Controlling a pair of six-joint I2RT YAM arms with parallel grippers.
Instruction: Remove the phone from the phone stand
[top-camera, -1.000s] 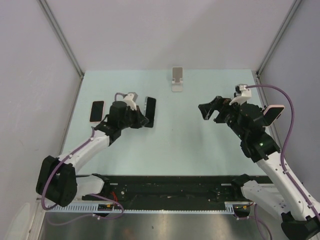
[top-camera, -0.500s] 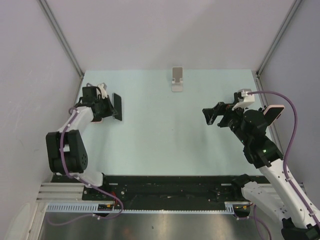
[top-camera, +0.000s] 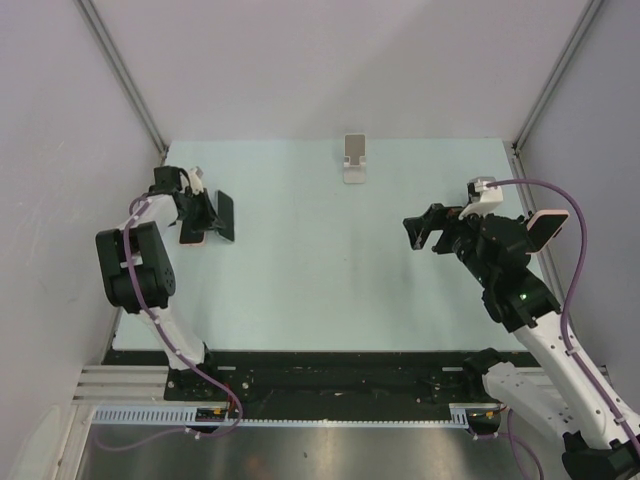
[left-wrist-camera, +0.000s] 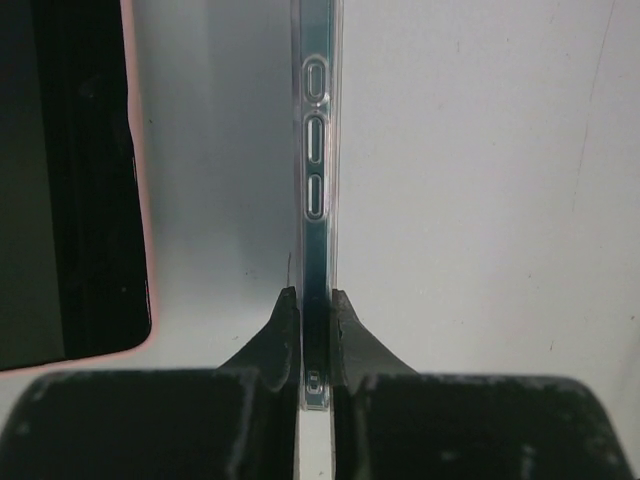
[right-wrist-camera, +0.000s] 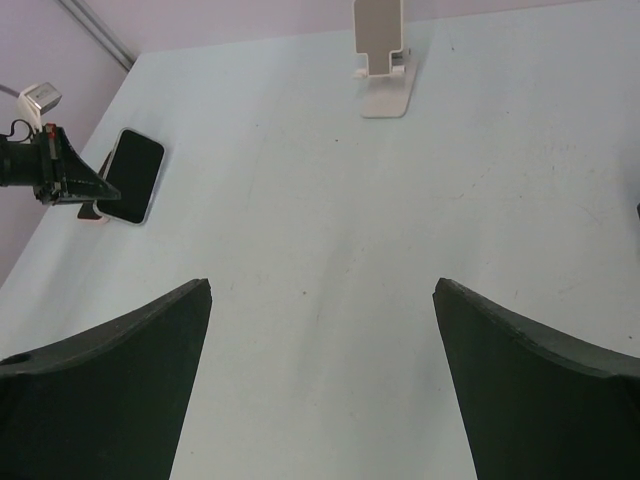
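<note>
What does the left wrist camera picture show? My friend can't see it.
The left gripper pinches a phone by its thin edge, seen side-on with three side buttons showing. A second phone in a pink case sits at the left, on the pale table.

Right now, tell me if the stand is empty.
Empty. The stand is bare; the left fingers clamp the phone.

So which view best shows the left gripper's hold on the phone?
Left wrist: the left gripper pinches the phone edge-on, close up. Top external and right wrist show both small and far, contact unclear.
</note>
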